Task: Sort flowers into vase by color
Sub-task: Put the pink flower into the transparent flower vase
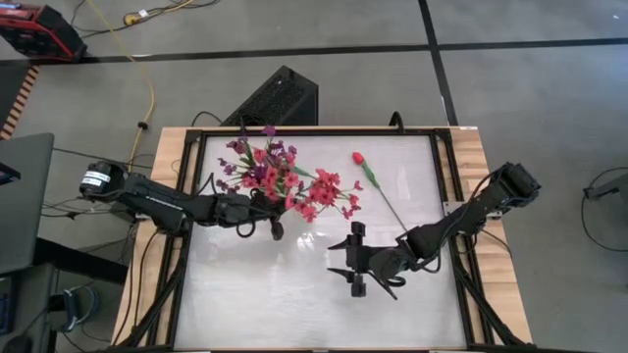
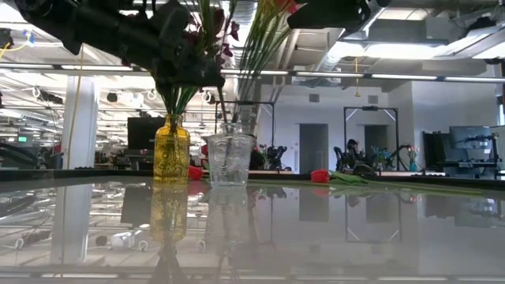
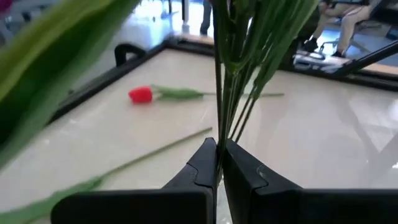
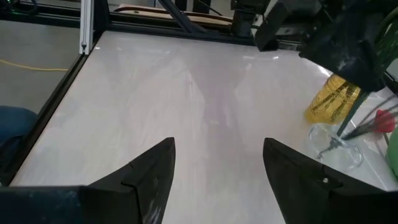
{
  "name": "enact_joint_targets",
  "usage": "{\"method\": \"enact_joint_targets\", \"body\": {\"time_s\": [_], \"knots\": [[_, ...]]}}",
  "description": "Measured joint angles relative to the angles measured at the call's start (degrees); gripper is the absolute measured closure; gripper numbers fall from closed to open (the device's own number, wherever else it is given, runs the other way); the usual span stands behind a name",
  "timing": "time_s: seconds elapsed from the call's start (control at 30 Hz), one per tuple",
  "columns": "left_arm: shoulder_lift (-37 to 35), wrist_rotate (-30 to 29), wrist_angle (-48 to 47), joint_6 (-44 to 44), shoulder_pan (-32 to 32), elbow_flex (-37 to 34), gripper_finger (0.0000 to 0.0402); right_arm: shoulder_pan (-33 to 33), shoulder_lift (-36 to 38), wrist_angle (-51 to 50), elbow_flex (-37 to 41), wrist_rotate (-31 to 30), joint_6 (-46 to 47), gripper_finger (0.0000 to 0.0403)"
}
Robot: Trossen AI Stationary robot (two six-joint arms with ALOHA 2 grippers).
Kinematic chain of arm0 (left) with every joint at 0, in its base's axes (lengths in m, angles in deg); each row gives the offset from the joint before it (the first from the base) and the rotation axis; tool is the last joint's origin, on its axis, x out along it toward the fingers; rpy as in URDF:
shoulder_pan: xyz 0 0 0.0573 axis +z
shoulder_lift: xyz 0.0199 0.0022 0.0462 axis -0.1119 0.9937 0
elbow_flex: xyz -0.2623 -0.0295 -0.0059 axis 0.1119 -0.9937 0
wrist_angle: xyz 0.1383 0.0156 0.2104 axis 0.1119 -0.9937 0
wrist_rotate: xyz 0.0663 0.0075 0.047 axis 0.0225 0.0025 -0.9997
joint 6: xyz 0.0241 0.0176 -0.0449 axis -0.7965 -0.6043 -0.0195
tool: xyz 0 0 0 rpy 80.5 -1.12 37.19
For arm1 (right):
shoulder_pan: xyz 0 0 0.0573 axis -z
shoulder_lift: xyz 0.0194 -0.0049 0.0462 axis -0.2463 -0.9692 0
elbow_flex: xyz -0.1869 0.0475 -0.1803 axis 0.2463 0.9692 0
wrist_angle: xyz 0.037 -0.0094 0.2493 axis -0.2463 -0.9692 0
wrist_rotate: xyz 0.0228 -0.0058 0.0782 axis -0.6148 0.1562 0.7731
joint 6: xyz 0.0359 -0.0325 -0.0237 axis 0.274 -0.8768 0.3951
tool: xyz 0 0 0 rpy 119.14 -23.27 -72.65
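**Left gripper held stems over the vases; 2 red tulips waited on the table**

The flowers point(image 1: 285, 181) stood bunched near the table's far-left part, purple sprays toward the far edge and red-pink sprays spilling toward the middle. Their thin green stems ran roughly upright down into 2 vases standing side by side: a yellow glass vase point(image 2: 171, 151) and a clear glass vase point(image 2: 229, 158). The left gripper point(image 3: 217, 163) was pinched shut on a bundle of those stems just above the clear vase, so the step in hand looked like seating or steadying a spray in its vase.

One red tulip point(image 1: 359, 158) lay flat toward the far-right part of the table point(image 1: 294, 304), well apart from the vases. Its long axis ran diagonally, with the bloom pointing at the far edge and the stem trailing toward the right arm. A second red tulip showed in the left wrist view (its bloom could not be seen there).

The right gripper point(image 4: 217, 171) hovered near the table's middle with its fingers spread wide and nothing between them. The next move probably called for the left fingers to release cleanly without tipping a vase, then a pinch low on a tulip's stem.
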Motion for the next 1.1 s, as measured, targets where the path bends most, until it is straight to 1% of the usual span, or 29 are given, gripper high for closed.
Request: {"method": "enact_joint_targets", "body": {"time_s": [0.2,0.33,0.43,0.53,0.63,0.8,0.87,0.97,1.1], "knots": [[0.00,1.45,-2.78,3.09,1.37,0.00,0.0401,0.00,0.00,0.00,0.00,0.02,0.02,0.0133],[0.02,1.53,-3.52,3.37,1.42,0.00,0.0401,0.00,0.00,0.00,0.00,0.14,0.02,0.0133],[0.02,3.18,-3.64,3.31,1.42,0.00,0.0393,0.00,0.00,0.00,0.00,0.17,0.02,0.0133],[0.00,3.63,-4.22,3.38,1.42,0.00,0.0371,0.00,0.00,-0.02,0.00,0.17,0.02,0.0133],[0.00,3.81,-5.23,3.41,1.41,0.00,0.0338,0.00,0.00,-0.02,0.00,0.20,0.02,0.0133],[-0.03,6.29,-5.88,3.34,1.42,0.00,0.0284,-0.20,0.00,-1.10,-0.01,0.22,0.27,0.0133],[-0.49,7.23,-7.71,3.23,1.42,0.04,0.0266,-0.21,0.17,-2.21,-0.01,0.27,1.40,0.0133],[-1.13,7.50,-15.16,3.20,1.40,2.23,0.0246,-0.20,1.30,-5.50,-0.02,0.44,3.77,0.0133],[-1.29,7.62,-27.21,2.32,1.40,7.72,0.0228,-0.20,3.23,-10.52,-0.02,0.46,7.04,0.0133]]}}
